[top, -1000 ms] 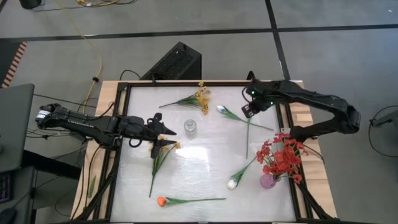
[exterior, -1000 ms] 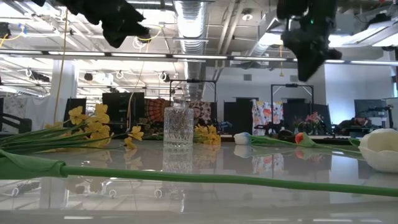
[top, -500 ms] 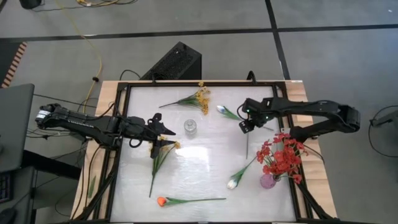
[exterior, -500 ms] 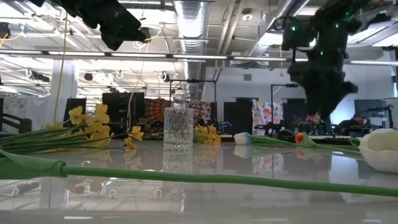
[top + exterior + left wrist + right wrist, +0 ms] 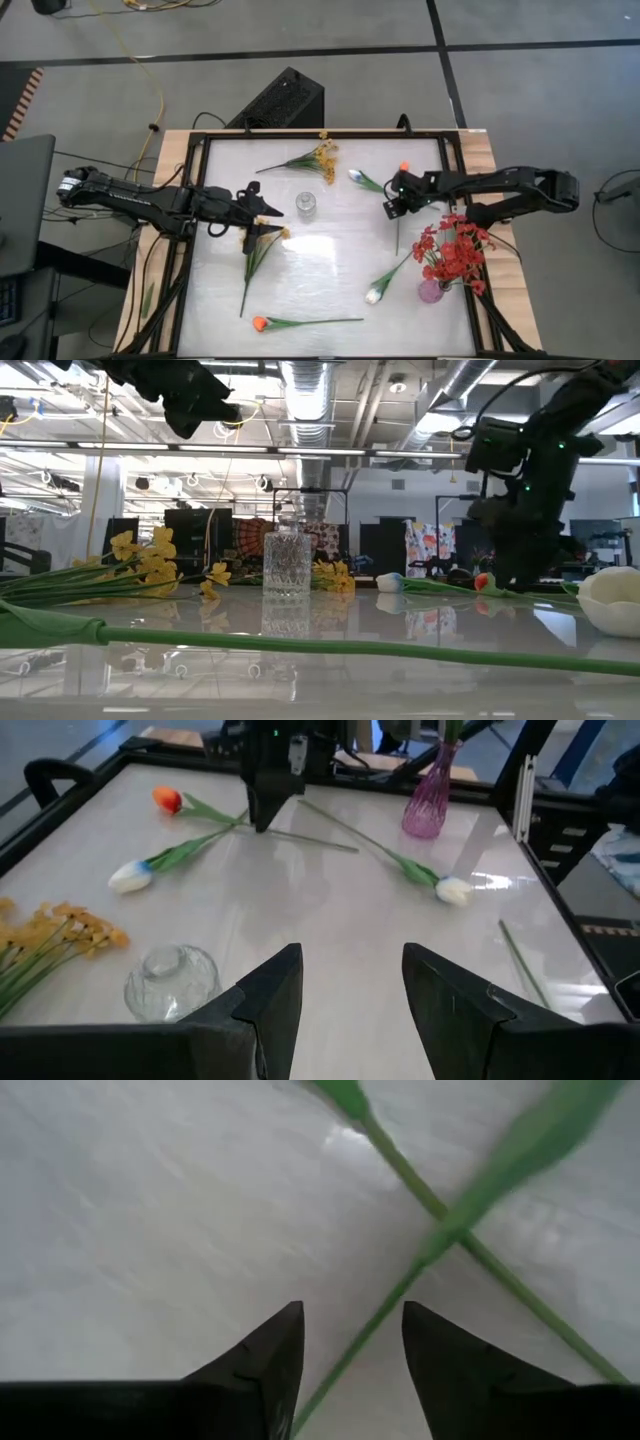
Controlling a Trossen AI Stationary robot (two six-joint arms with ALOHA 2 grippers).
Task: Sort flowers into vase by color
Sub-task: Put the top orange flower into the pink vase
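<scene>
A black box (image 5: 283, 101) sits on the grey floor at upper centre of the high view, just beyond the table's (image 5: 320, 270) far edge. A yellow cable (image 5: 148, 82) runs across the floor at upper left. A dark monitor (image 5: 22, 205) occupies the left edge. In the low view, ceiling ducts (image 5: 318, 382) span the top centre.

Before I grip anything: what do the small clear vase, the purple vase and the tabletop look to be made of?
Small clear vase: looks like cut glass or clear plastic, with faceted walls you can see through. Purple vase: tinted translucent glass or plastic, light showing through it. Tabletop: glossy white panel, likely laminate or acrylic, since it mirrors the vase and stems.
</scene>
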